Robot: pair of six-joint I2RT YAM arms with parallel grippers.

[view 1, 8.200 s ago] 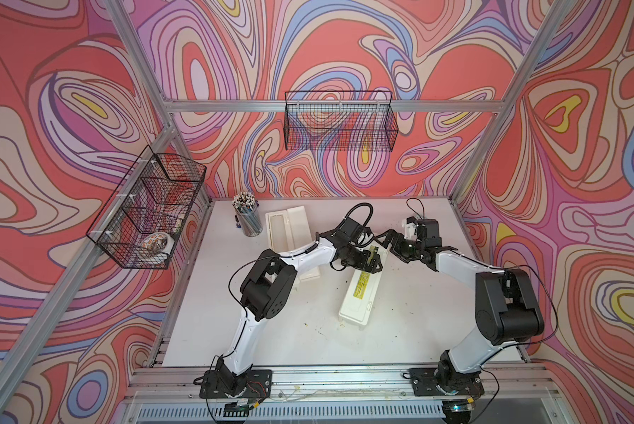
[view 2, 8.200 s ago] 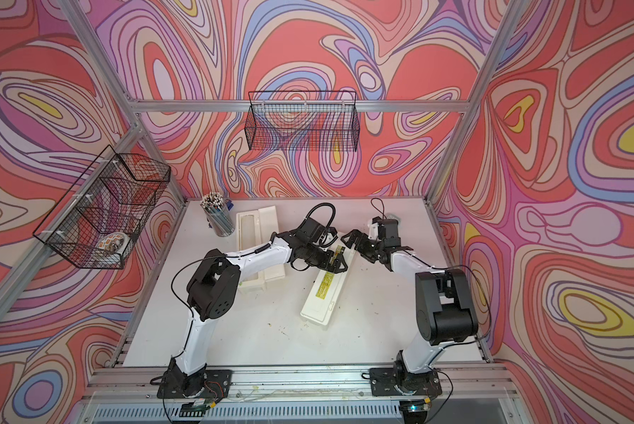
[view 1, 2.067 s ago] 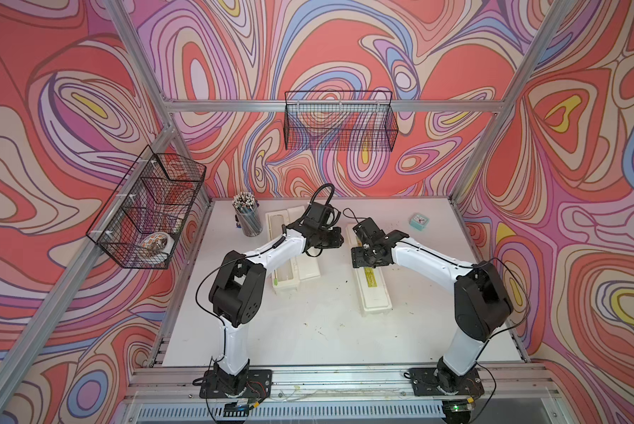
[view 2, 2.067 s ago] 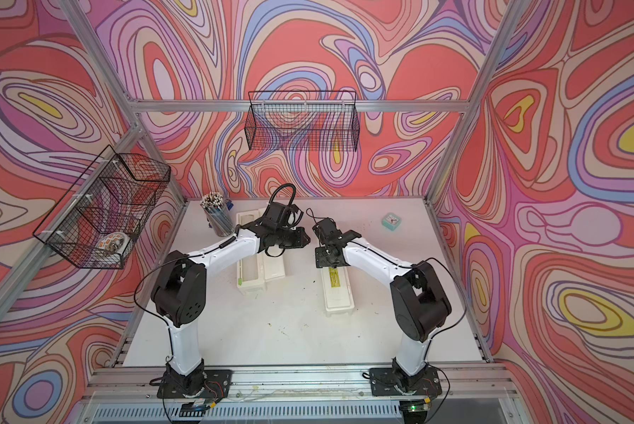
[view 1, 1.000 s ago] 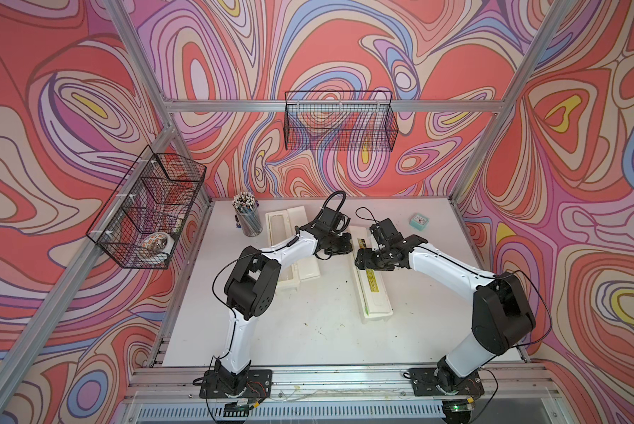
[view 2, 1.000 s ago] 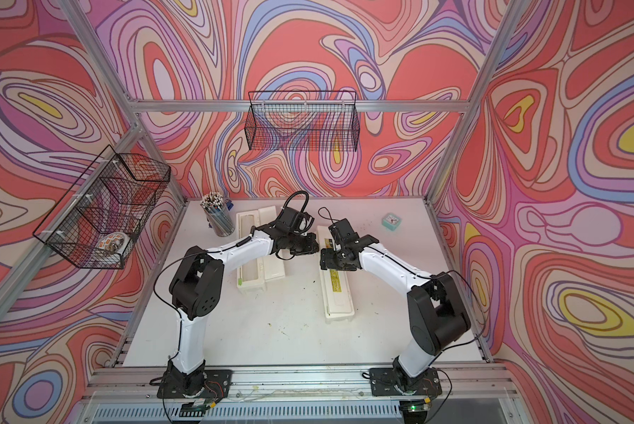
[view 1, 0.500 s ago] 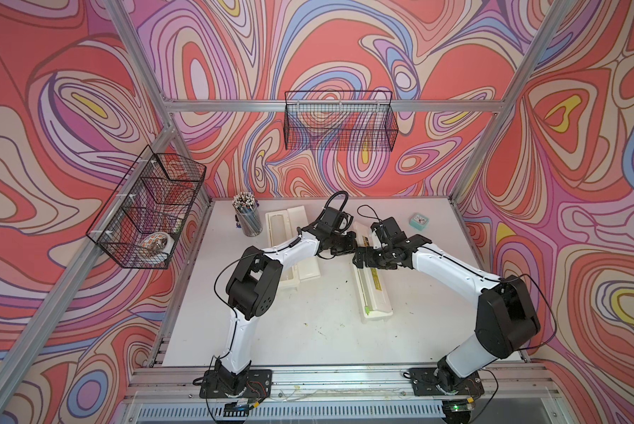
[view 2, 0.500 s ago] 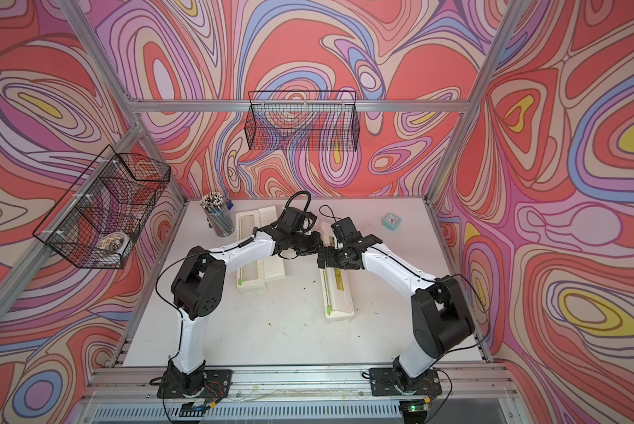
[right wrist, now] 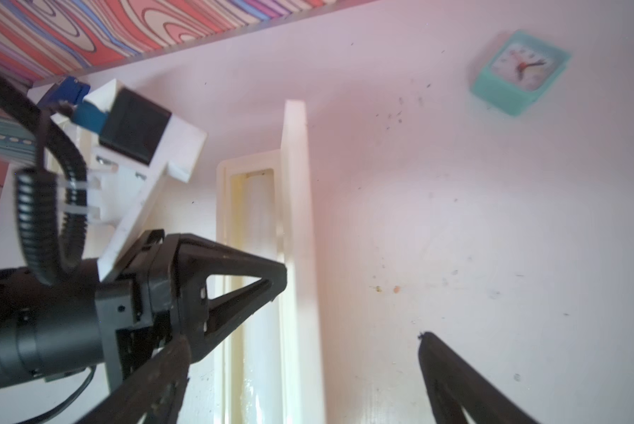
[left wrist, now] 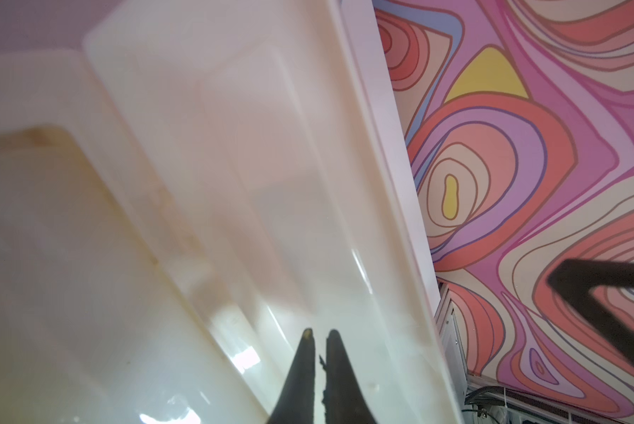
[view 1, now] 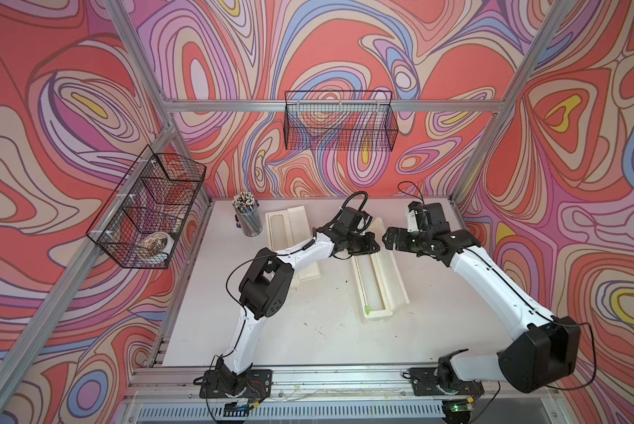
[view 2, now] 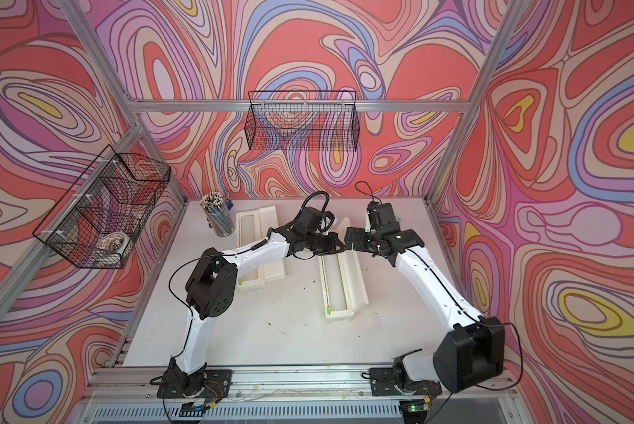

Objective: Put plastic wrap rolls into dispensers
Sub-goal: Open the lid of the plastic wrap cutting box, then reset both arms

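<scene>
In both top views the middle dispenser [view 1: 395, 282] [view 2: 356, 286] lies mid-table with its lid swung over to the right. What looks like a plastic wrap roll [view 1: 370, 282] sits in its tray. The other dispenser [view 1: 298, 220] lies open by the pencil cup [view 1: 248, 220]. The left gripper [view 1: 372, 246] is pinched closed on nothing at the far end of the lid. The right gripper [view 1: 390, 239] stands spread wide and empty just beside it. The step looks like folding the lid fully back, so the push should stay gentle, or the light box may skid

In the left wrist view the closed fingertips [left wrist: 306, 339] rest against the lid's glossy inner face. Pressing close to the hinge line would tip the lid without dragging the tray

In the right wrist view the roll [right wrist: 258, 238] lies along the tray, the lid's edge rises beside it, and a teal clock [right wrist: 521, 71] sits well apart. The wide claw should keep clear

Eight seconds ago this box lay slanted and closed, yellow label up. Half a second ago its lid was only part raised. The right claw has since spread and drawn back
</scene>
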